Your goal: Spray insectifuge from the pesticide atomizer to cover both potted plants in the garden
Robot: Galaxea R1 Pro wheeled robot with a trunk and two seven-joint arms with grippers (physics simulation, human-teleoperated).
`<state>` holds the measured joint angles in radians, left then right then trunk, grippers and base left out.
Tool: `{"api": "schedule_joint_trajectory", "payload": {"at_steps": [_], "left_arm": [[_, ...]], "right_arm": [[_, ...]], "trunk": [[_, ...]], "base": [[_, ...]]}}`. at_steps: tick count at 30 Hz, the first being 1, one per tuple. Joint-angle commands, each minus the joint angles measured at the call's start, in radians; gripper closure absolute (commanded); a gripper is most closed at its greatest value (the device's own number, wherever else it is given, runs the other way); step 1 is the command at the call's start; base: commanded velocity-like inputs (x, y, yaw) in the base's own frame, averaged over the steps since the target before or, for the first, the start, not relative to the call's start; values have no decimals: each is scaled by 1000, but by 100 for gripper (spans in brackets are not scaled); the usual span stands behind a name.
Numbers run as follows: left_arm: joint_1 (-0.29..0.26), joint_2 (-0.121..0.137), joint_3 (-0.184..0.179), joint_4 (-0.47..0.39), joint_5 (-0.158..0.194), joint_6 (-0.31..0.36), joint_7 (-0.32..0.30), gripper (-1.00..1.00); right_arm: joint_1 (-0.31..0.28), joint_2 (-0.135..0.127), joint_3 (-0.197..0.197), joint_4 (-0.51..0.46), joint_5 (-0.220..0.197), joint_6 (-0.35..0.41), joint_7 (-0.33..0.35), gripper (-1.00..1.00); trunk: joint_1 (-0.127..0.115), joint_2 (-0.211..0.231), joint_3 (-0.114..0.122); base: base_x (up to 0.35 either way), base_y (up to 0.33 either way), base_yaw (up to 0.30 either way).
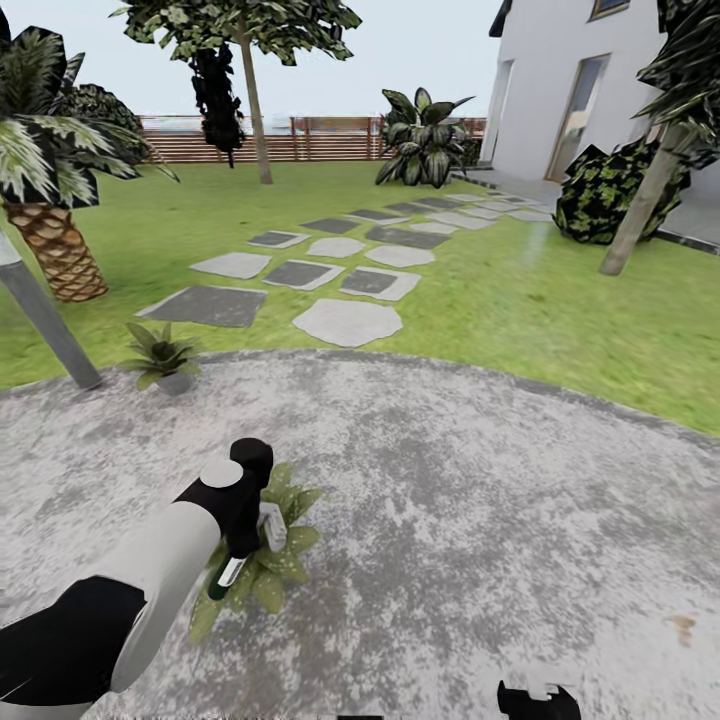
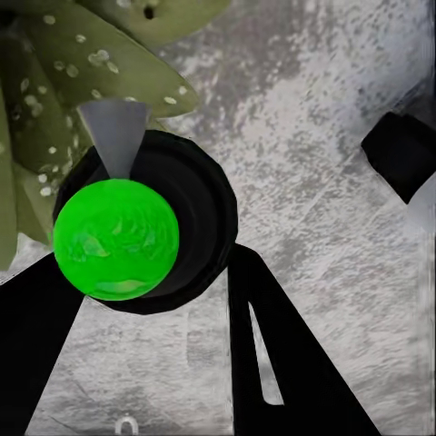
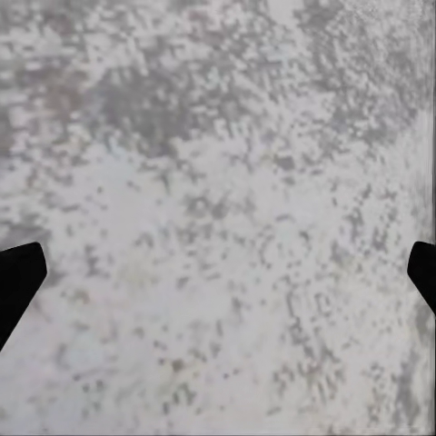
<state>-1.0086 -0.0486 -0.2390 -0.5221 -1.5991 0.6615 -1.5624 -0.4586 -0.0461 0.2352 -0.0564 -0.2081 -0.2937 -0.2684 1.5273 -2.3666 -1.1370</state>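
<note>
Pesticide atomizer was clamped in the left gripper, low left of the head view, held right over a potted plant on the grey patio. Second potted plant was parked at the patio's edge, upper left. Right gripper fingers were spread apart over bare paving.
</note>
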Motion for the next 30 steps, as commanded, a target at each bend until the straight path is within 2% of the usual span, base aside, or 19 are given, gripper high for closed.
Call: {"api": "schedule_joint_trajectory", "payload": {"at_steps": [1, 11, 14, 16, 17, 19, 22, 24, 26, 27, 28, 30], "left_arm": [[-1, 0, -2, 0, -7, 10, -8, 100], [-1, 4, -1, -1, -8, 12, -8, 100], [9, 28, 5, 0, -6, 10, -8, 100], [15, 63, 13, 0, 4, 9, -8, 100], [19, 76, 22, 1, 7, 6, -8, 100], [21, 87, 51, 2, 22, 0, -8, 100], [27, 91, 100, 2, 91, -5, -8, 100], [47, 91, 117, 2, 191, -14, -8, 100], [65, 91, 121, 2, 251, -56, -6, 100], [76, 91, 122, 3, 282, -102, 25, 100], [81, 92, 124, 7, 301, -139, 45, 100], [96, 94, 128, 8, 316, -170, 61, 100]], "right_arm": [[0, 0, 9, 0, -10, -2, -2, -100], [0, 0, 9, 0, -10, -2, -2, -100], [0, 0, 10, 0, -10, -2, -2, -100], [0, 0, 10, 0, -10, -2, -2, -100], [0, 0, 10, 1, -10, -2, -2, -100], [0, 0, 10, 1, -10, -2, -2, -100], [0, 0, 10, 1, -10, -2, -2, -100], [0, 0, 10, 1, -10, -2, -2, -100], [0, 0, 10, 1, -10, -2, -2, -100], [0, 0, 10, 1, -10, -2, -2, -100], [0, 0, 10, 0, -10, -2, -2, -100], [0, 0, 10, 0, -10, -2, -2, -100]], "trunk": [[0, 0, -1], [0, 0, -1], [0, 0, -1], [0, 0, -1], [0, 0, -1], [0, 0, -1], [0, 0, -1], [0, 0, -1], [0, 0, -1], [0, 0, -1], [0, 0, -1], [0, 0, -1]], "base": [[0, -310, 266], [0, -310, 277], [0, -309, 279], [0, -308, 278], [0, -305, 279], [0, -301, 279], [0, -298, 279], [0, -284, 279], [0, -278, 279], [0, -281, 260], [-7, -290, 145], [-72, -289, 70]]}}
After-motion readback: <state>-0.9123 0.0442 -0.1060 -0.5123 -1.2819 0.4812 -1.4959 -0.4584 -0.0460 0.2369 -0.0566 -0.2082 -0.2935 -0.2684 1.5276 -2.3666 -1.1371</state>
